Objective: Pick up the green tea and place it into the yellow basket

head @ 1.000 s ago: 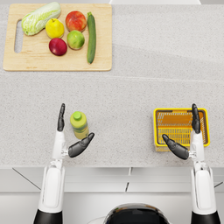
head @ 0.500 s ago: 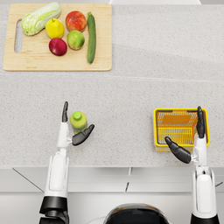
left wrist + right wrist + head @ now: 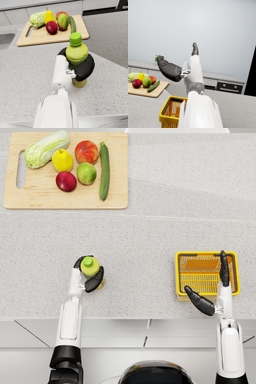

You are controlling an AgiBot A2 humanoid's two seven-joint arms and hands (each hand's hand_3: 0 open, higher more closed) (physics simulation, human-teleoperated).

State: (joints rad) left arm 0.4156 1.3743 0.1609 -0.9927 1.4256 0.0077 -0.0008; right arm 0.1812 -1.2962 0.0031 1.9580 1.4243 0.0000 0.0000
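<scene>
Head view: left hand [image 3: 89, 277] wraps green tea [image 3: 90, 266], hiding its label; right hand [image 3: 214, 289] spread.

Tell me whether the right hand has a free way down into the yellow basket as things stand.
Probably yes. The right hand is open, holds nothing, and hangs over the yellow basket, whose top is open. The green tea bottle sits off in the left hand.

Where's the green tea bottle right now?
In the head view, the green tea bottle stands on the counter's near left side, gripped by the left hand, well left of the yellow basket.
</scene>
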